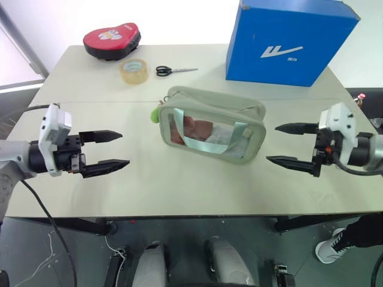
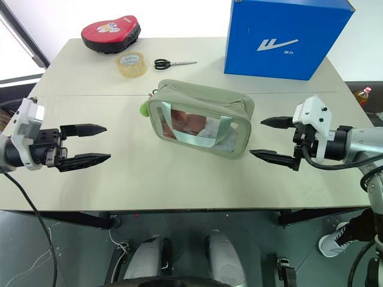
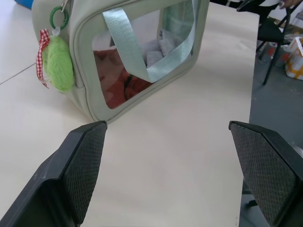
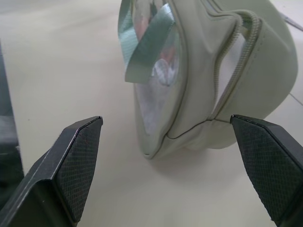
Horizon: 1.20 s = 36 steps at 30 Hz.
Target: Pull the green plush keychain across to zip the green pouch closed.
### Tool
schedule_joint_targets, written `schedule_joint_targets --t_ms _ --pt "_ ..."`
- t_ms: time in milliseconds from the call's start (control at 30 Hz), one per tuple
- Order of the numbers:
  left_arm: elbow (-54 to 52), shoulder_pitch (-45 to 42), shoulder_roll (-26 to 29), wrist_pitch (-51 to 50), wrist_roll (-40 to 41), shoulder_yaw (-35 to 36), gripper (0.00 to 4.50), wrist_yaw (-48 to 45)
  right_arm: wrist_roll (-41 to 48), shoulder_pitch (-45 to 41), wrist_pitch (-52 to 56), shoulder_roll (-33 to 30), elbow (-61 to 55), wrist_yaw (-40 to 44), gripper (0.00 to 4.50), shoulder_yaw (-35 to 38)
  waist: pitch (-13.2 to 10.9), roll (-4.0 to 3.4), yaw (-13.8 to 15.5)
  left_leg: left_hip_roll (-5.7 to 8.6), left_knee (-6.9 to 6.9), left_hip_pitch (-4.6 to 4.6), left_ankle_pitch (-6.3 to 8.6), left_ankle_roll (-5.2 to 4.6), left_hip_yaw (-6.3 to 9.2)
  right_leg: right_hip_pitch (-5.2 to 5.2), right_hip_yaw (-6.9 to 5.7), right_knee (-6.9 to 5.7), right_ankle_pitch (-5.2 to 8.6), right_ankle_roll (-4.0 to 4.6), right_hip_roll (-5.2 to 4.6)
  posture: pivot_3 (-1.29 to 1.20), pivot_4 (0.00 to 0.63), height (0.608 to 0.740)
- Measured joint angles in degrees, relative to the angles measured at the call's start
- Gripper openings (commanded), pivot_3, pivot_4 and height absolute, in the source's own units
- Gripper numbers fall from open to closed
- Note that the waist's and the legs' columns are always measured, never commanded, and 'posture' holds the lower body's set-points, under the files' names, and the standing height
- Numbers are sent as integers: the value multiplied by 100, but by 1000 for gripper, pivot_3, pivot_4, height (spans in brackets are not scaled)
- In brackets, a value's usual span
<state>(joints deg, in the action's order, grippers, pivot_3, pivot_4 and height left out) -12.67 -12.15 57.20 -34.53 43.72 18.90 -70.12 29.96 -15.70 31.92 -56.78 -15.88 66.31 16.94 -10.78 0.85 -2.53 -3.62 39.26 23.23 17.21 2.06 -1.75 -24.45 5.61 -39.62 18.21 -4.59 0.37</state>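
The green pouch (image 1: 212, 124), pale sage with a clear window, mint straps and reddish contents, stands in the middle of the table. The green plush keychain (image 1: 155, 113) hangs at the pouch's left end; in the left wrist view the keychain (image 3: 59, 63) is a fuzzy lime tuft below a green ring and a red checked ribbon. My left gripper (image 1: 106, 151) hovers open to the left of the pouch, pointing at it. My right gripper (image 1: 291, 145) hovers open to the right of the pouch, also facing it. Neither touches anything. The pouch's zip end (image 4: 236, 56) shows in the right wrist view.
A blue box (image 1: 287, 40) stands at the back right. A tan tape roll (image 1: 133, 70), black-handled scissors (image 1: 173, 70) and a red pad (image 1: 112, 39) lie along the table's far side. The table's front edge (image 1: 191, 215) runs well below both grippers.
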Motion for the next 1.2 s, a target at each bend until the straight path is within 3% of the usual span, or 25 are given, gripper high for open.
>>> schedule_joint_targets --t_ms 900,1100,1200 --pt "48 -342 29 -88 -83 -181 4399 -260 11 -236 -79 29 -58 -301 4500 -345 0 0 3 1 3 -2 -1 2 -1 0 0 -9 0 0 1 0 150 737" --pt "117 -536 -6 12 -151 -307 4399 -309 360 -873 474 -99 -306 -445 4500 -344 0 -1 -1 1 5 -5 -2 3 1 -1 1 -19 0 0 1 0 150 737" --pt "172 -686 -75 42 -190 -436 4399 -318 744 -1694 924 -216 -552 -549 4500 -382 -1 -2 -4 1 6 -8 -2 4 2 -6 5 -28 0 0 1 0 150 737"
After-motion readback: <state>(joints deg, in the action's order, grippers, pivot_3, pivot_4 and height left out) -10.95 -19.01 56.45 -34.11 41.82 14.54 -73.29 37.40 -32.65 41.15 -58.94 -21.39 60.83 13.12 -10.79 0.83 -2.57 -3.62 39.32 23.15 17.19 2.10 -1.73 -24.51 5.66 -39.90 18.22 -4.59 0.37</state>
